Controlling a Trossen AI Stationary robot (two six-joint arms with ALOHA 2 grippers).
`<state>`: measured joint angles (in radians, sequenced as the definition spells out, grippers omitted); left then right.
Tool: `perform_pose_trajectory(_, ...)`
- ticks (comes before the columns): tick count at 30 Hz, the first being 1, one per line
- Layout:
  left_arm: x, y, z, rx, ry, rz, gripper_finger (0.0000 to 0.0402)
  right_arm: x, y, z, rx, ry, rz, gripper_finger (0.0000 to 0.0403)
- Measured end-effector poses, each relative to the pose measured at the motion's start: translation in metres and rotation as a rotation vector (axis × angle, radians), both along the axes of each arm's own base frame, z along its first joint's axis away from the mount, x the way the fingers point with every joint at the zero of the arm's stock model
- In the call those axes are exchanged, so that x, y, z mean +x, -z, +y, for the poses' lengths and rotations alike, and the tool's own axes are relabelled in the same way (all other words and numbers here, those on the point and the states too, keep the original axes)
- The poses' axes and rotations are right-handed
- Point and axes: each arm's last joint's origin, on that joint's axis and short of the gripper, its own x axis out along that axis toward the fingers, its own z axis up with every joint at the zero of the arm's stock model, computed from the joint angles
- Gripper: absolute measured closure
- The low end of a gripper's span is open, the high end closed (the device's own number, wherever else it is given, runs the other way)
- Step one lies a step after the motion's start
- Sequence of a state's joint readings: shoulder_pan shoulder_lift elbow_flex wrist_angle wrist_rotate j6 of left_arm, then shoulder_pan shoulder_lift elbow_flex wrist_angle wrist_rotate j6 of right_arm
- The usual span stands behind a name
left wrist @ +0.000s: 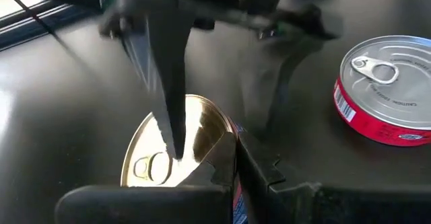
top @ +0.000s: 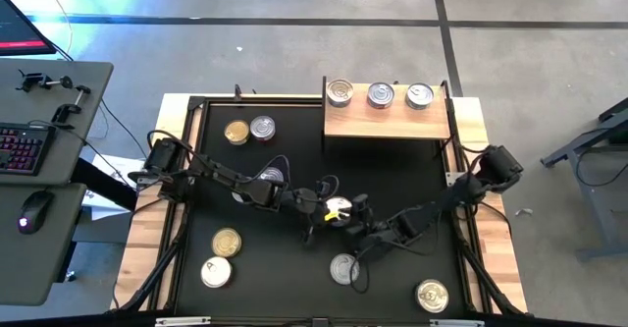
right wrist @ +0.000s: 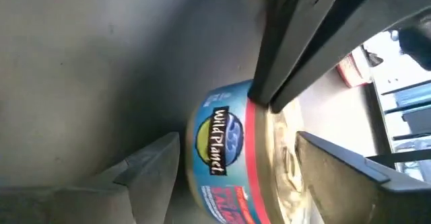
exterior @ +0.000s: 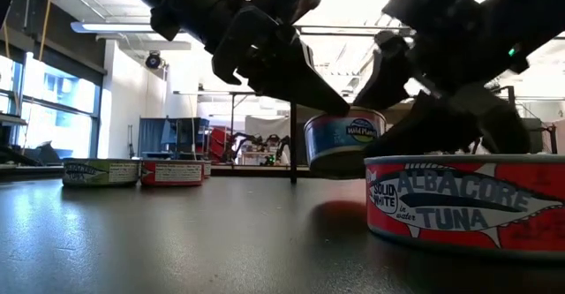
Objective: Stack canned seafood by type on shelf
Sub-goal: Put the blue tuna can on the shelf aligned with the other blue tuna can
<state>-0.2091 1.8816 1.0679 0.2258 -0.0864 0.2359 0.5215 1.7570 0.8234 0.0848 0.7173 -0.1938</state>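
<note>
The shelf [top: 385, 121] has a light wood top that looks smooth and matt. The 3 tins [top: 380, 94] on it have shiny silver metal lids. The counter [exterior: 177, 241] is black and smooth, with a soft shine. The gold-topped tin [left wrist: 176, 150] has a glossy gold metal lid that mirrors things. Its side has a smooth blue and red paper label [right wrist: 219, 143]. The red tuna tin [exterior: 463, 201] looks glossy too.

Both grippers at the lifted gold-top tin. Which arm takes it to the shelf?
Right. The left gripper and right gripper both meet at the tin, but the shelf stands on the right arm's side.
</note>
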Motion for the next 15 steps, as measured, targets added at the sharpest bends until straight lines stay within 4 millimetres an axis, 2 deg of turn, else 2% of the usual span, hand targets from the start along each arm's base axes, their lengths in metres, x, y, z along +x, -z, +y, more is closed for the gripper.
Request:
perform_pose_trajectory(4,0.000,0.000,-0.001,-0.031,0.012,0.008,0.0401,0.003,0.007,-0.002,0.055,0.020,0.012,0.0146)
perform_pose_trajectory(8,-0.002,-0.002,-0.003,-0.036,0.017,0.011,0.0401,0.003,0.008,0.000,0.115,0.046,-0.015,0.0202)
perform_pose_trajectory(11,-0.009,-0.013,-0.008,-0.031,0.022,0.028,0.0400,0.005,0.002,0.006,0.264,0.061,-0.075,0.0243)
perform_pose_trajectory(15,-0.033,-0.039,-0.013,-0.003,-0.022,0.106,0.0391,0.000,-0.001,0.013,0.312,0.123,-0.124,0.0242)
